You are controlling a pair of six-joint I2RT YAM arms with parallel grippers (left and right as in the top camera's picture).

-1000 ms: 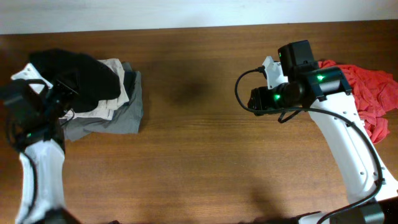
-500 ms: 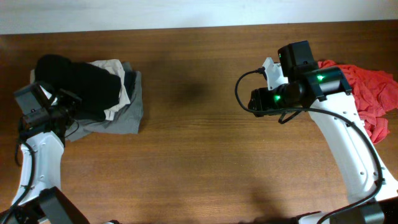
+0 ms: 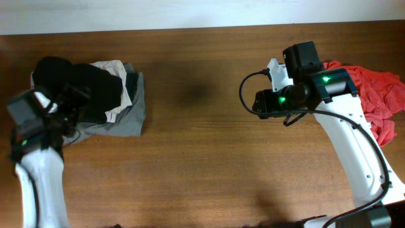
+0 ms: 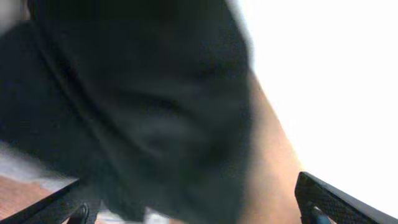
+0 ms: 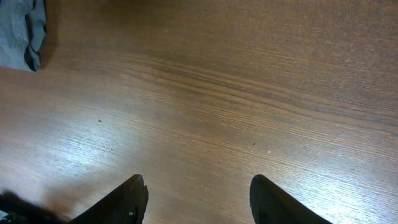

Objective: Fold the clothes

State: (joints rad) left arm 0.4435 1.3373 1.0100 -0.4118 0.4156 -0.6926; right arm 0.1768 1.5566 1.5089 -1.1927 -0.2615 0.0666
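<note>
At the far-left end of the table [image 3: 202, 158], the black shirt [image 3: 76, 85] lies bunched on top of a small heap of clothes. It has no clear outline, so sleeves and collar cannot be told apart. A beige garment [image 3: 115, 68] shows at the heap's right edge and a grey garment [image 3: 130, 114] sticks out underneath. Most of both is covered by the black cloth.

Left jaws [image 4: 193, 208]: wrist view is badly blurred. Only the two finger tips show, at the lower left and lower right corners of the frame, spread wide. Black fabric fills the space ahead of and between them. It is not pinched, and whether it brushes either finger cannot be made out. From overhead the left arm is smeared and its jaws sit at the near-left edge of the heap, partly lost against the dark cloth.

Right jaws [image 5: 199, 186]: about half open, nothing between them, above bare wood near the middle-right of the table. From overhead the arm's own body hides the fingers. The wrist view catches only a corner of grey cloth [image 5: 22, 31] at top left, cut off by the frame.

A red garment [image 3: 380, 95] lies crumpled at the far-right edge, partly behind the right arm and cut by the frame edge.
</note>
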